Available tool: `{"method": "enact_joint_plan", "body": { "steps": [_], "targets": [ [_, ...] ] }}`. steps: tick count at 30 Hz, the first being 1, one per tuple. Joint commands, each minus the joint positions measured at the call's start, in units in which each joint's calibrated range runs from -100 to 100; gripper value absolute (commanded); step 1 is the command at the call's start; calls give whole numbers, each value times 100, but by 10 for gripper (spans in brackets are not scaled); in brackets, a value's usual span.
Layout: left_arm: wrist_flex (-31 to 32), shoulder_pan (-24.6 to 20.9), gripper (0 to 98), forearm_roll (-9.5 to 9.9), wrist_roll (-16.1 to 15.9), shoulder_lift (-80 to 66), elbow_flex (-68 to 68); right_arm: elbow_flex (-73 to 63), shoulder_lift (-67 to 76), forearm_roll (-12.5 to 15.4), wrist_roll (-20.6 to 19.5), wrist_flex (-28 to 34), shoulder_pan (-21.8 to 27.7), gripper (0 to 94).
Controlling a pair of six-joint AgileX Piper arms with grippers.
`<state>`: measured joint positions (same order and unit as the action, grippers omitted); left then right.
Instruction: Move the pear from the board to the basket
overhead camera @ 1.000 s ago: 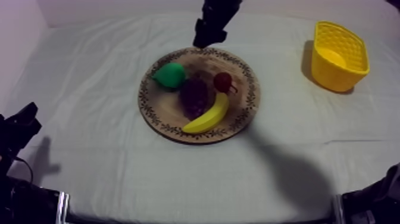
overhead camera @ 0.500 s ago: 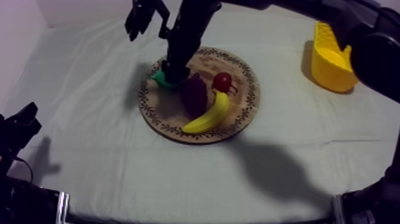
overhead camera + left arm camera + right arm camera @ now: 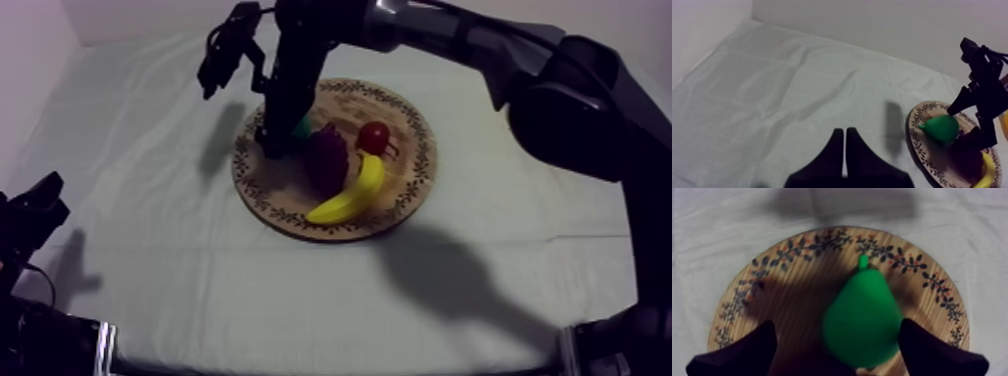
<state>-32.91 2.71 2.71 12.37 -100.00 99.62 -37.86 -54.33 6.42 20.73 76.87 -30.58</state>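
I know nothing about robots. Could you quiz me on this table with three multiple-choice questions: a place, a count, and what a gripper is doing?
1. Where is the green toy pear?
A) lifted high in the air
B) on the round wooden board with a patterned rim
C) on the floor

2. How many toy fruits are on that board?
A) two
B) six
C) four

3. How do the black fingers of the right gripper stand?
A) apart, one each side of the pear
B) shut into a wedge
C) shut on a spoon

Answers:
1 B, the board lies under it.
2 C: pear, purple grapes, small red fruit, yellow banana.
3 A, as the right wrist view shows.
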Motion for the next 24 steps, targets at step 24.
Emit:
{"method": "enact_joint_plan", "body": {
  "steps": [24],
  "targets": [
    [1,1,1,0,1,0,5,-1530,-1105,-201,-259,570,148,707]
  ]
}}
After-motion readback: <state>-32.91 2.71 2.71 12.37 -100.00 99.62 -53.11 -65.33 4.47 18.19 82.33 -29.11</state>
